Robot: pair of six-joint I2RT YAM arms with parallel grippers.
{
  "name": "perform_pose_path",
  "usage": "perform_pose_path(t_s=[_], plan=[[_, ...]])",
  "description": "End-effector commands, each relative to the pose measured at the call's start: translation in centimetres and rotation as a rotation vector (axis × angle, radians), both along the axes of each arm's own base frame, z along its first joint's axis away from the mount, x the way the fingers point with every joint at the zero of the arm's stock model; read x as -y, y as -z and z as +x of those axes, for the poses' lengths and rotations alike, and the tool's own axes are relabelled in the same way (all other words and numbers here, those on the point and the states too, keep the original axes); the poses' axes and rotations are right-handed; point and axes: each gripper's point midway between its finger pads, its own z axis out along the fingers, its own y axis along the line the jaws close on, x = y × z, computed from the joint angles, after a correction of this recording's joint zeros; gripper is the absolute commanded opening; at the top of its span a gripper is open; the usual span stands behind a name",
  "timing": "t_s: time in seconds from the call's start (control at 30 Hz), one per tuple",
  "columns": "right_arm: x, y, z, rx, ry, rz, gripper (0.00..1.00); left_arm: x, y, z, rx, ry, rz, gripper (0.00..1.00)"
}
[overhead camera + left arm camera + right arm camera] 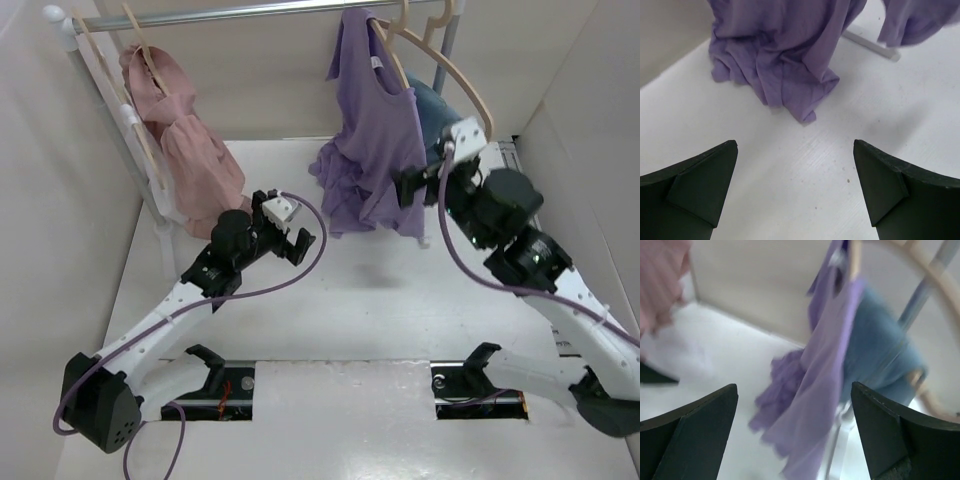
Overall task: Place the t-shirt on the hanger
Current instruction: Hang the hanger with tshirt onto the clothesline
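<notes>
The left gripper point(795, 142) hovers over the white table point(360, 300), fingers wide and empty. Farther right, the right gripper point(794, 385) gapes empty near the t-shirt point(375, 140). The shirt drapes from the hanger point(470, 95) on the far rail point(250, 10), its hem pooled on the table.

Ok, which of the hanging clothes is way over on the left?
The pink ruffled fabric garment, at the metal rail's left end. The lavender-purple soft t-shirt and blue-teal cloth hang towards the right.
</notes>
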Motion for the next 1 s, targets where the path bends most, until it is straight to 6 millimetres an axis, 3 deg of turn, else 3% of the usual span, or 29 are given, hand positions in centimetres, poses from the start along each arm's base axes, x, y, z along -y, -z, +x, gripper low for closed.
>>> perform_pose_path(t_s=[0.0,0.03,0.1,0.13,0.17,0.2,0.23,0.27,0.37,0.47,0.63,0.77,0.93,0.97], plan=[[-2.9,7.5,-2.2,-0.079,-0.17,-0.093,0.99,-0.3,1.0,0.1,-0.015,-0.055,-0.074,1.0],[-2.7,8.3,-3.4,-0.112,-0.182,-0.032,0.99,-0.6,3.0,-0.2,-0.053,-0.068,-0.064,1.0],[-2.1,10.8,-3.9,-0.186,-0.138,0.052,0.99,-1.4,4.1,0.3,-0.062,-0.142,-0.104,1.0],[-1.6,13.2,-4.7,-0.245,-0.126,0.124,0.99,-1.8,4.8,0.4,-0.071,-0.176,-0.119,1.0],[-1.3,14.3,-5.0,-0.265,-0.114,0.159,0.99,-2.4,6.7,0.2,-0.098,-0.211,-0.119,1.0],[-0.5,15.5,-4.9,-0.286,-0.064,0.194,0.99,-2.9,6.3,0.7,-0.064,-0.251,-0.158,1.0],[0.3,18.7,-5.0,-0.341,-0.008,0.209,0.99,-3.0,6.8,0.6,-0.093,-0.268,-0.163,1.0],[1.4,19.6,-5.4,-0.386,0.055,0.315,0.99,-3.1,7.0,0.6,-0.091,-0.268,-0.165,1.0],[3.9,25.4,-6.0,-0.486,0.197,0.31,0.99,-2.9,6.3,0.7,-0.08,-0.268,-0.199,1.0],[6.0,29.7,-6.8,-0.599,0.324,0.336,0.99,-2.9,6.5,0.6,-0.088,-0.271,-0.211,1.0],[7.7,32.8,-6.9,-0.663,0.421,0.378,0.99,-3.0,6.2,0.4,-0.096,-0.283,-0.243,1.0],[9.6,33.8,-6.7,-0.688,0.522,0.424,0.99,-3.8,7.7,0.1,-0.153,-0.35,-0.306,1.0],[10.1,33.5,-6.9,-0.673,0.54,0.441,0.99,-4.7,9.2,-0.5,-0.144,-0.382,-0.351,1.0],[10.3,33.3,-7.0,-0.67,0.573,0.516,0.99,-5.0,9.9,-0.7,-0.155,-0.396,-0.353,1.0]])
